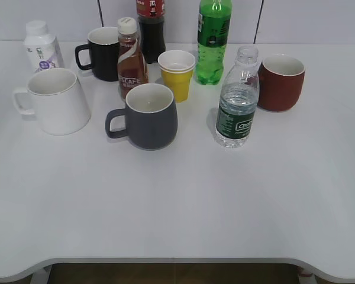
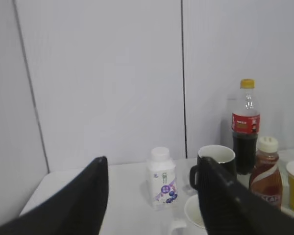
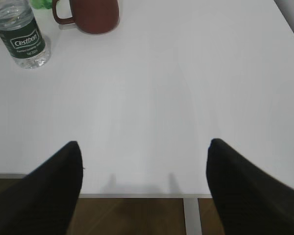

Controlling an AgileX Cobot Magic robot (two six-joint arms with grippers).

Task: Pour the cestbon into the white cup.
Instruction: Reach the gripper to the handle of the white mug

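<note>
The cestbon [image 1: 238, 100] is a clear ribbed bottle with a dark green label and no cap. It stands upright right of centre, in front of a red-brown mug, and shows at the top left of the right wrist view [image 3: 20, 34]. The white cup [image 1: 57, 100] stands at the left with its handle to the left; its rim shows low in the left wrist view [image 2: 192, 211]. My left gripper [image 2: 152, 169] is open and empty, above the table's left side. My right gripper [image 3: 144, 149] is open and empty over the table's front right edge. Neither gripper shows in the exterior view.
A grey mug [image 1: 147, 116], brown coffee bottle [image 1: 131, 58], yellow paper cup [image 1: 177, 74], black mug [image 1: 102, 53], cola bottle [image 1: 151, 26], green soda bottle [image 1: 212, 40], red-brown mug [image 1: 280, 82] and small white yogurt bottle [image 1: 41, 47] stand around the back half of the white table [image 1: 183, 201].
</note>
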